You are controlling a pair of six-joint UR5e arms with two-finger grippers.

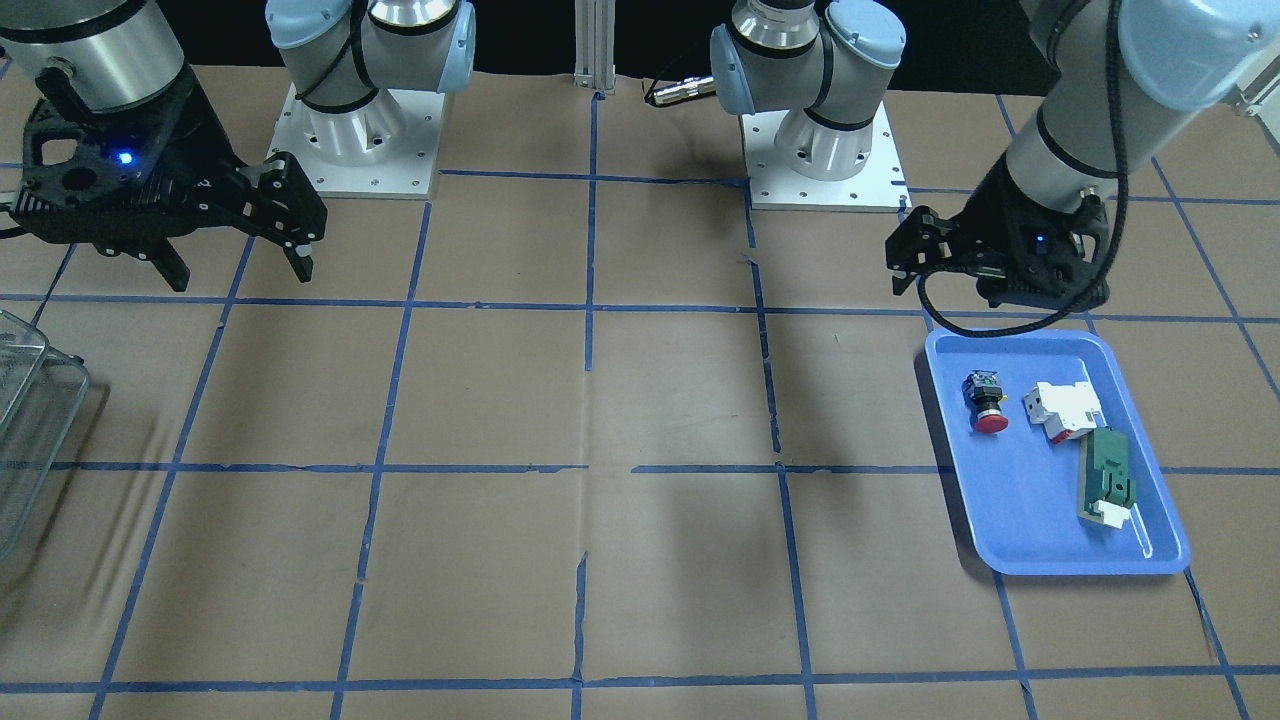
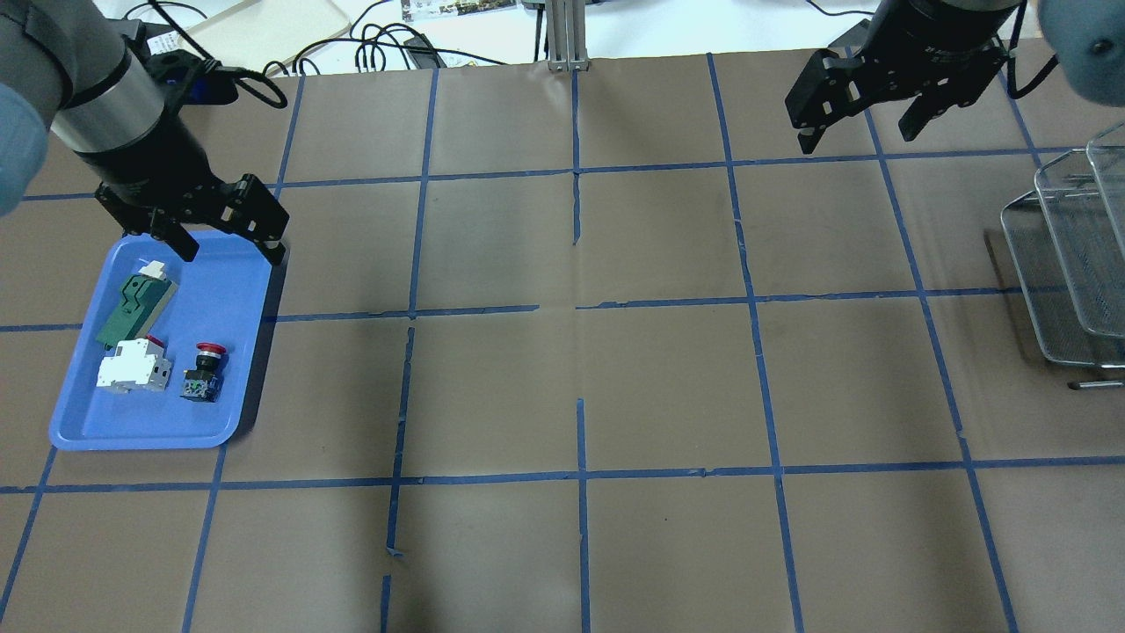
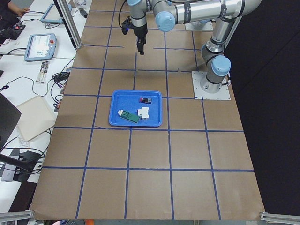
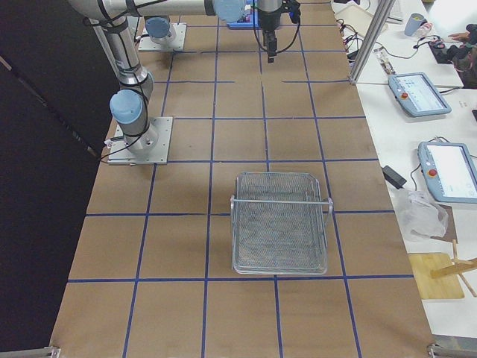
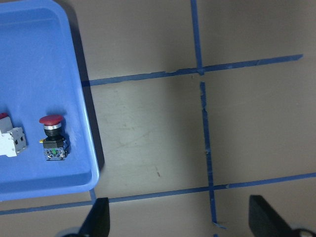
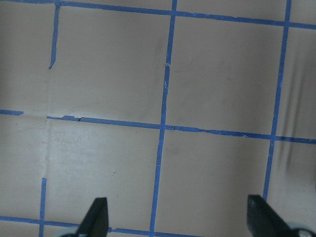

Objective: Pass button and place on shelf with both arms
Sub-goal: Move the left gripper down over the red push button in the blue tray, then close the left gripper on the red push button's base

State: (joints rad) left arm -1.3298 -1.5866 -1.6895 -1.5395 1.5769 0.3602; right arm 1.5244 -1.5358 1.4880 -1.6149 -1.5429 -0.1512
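The button (image 1: 985, 402), with its red cap and black body, lies on its side in a blue tray (image 1: 1000, 530). It also shows in the overhead view (image 2: 204, 374) and in the left wrist view (image 5: 53, 138). My left gripper (image 2: 233, 253) is open and empty. It hovers over bare paper beside the tray, apart from the button; in the front-facing view it (image 1: 910, 270) is beyond the tray. My right gripper (image 2: 857, 136) is open and empty, far across the table, high above bare paper (image 6: 177, 222).
A white-and-red block (image 2: 132, 367) and a green-and-white flat part (image 2: 132, 303) lie in the tray beside the button. A wire basket shelf (image 2: 1055, 290) stands at the table's right end, and shows in the exterior right view (image 4: 279, 224). Brown paper with blue tape lines covers the table.
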